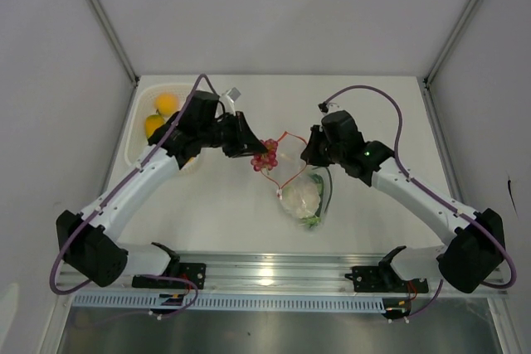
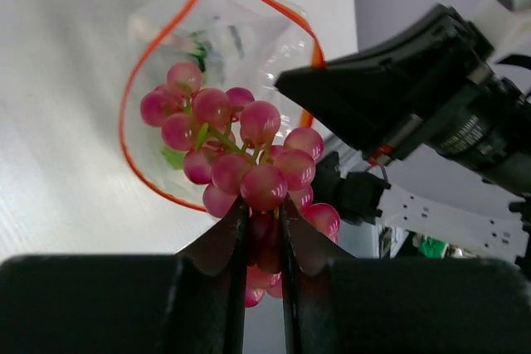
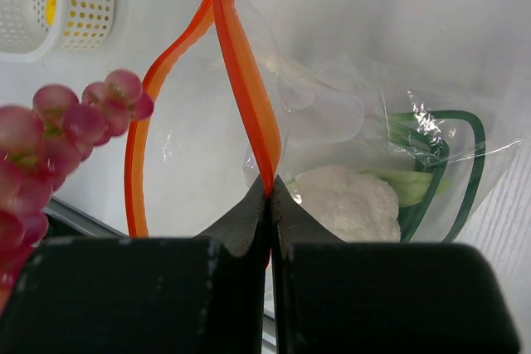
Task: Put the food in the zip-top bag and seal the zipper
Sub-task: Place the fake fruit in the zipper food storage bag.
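Left gripper [image 2: 264, 205], foremost in its own wrist view, is clamped on the lower part of a bunch of red grapes [image 2: 241, 155], most of which projects beyond the fingertips. Directly ahead along the finger axis lies the mouth of the zip-top bag [image 2: 241, 35], its zipper [image 2: 131, 97] forming an open loop that frames the grapes; whether any grape has crossed the rim cannot be told. The right gripper [image 3: 270, 192] is closed on one lip of the zipper, holding that lip raised so that the mouth faces the left arm. From the overhead view the bag's long axis runs from this mouth, between the two grippers, back toward the near edge of the table [image 1: 224, 205], where the cauliflower [image 3: 348, 205] and green stalks [image 3: 460, 143] already rest inside. The left arm is thus the feeding arm, and insertion appears to call for travel straight forward. An orange ball [image 1: 167, 103] and yellow fruit [image 1: 154, 124] lie in the basket [image 1: 135, 145], close together.
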Available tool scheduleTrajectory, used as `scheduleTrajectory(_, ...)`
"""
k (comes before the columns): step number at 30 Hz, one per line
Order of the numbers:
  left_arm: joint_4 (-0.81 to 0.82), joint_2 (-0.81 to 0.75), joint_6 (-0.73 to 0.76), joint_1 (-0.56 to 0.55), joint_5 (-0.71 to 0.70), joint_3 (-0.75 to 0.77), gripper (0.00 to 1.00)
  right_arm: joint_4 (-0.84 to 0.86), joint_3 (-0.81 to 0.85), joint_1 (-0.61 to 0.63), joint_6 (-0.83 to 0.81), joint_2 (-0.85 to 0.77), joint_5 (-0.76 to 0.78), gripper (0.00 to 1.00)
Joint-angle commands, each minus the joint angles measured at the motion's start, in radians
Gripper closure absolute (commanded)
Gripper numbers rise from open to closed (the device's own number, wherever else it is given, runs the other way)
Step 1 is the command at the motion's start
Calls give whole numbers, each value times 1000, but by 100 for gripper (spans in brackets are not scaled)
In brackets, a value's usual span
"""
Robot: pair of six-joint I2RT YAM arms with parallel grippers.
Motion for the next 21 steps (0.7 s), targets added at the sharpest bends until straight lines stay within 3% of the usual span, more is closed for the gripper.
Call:
scheduleTrajectory(1,77,-65,2,-27,126,-5,96,-10,26,10,-8,-33,34,100)
scheduleTrajectory(10,117,-90,-47,-73,168,-61,95,7,-1,53,-20,-34,58,100)
scheduleTrajectory(21,208,33,-66,-101,212,-111,96,-16,37,108,2,-88,66,100)
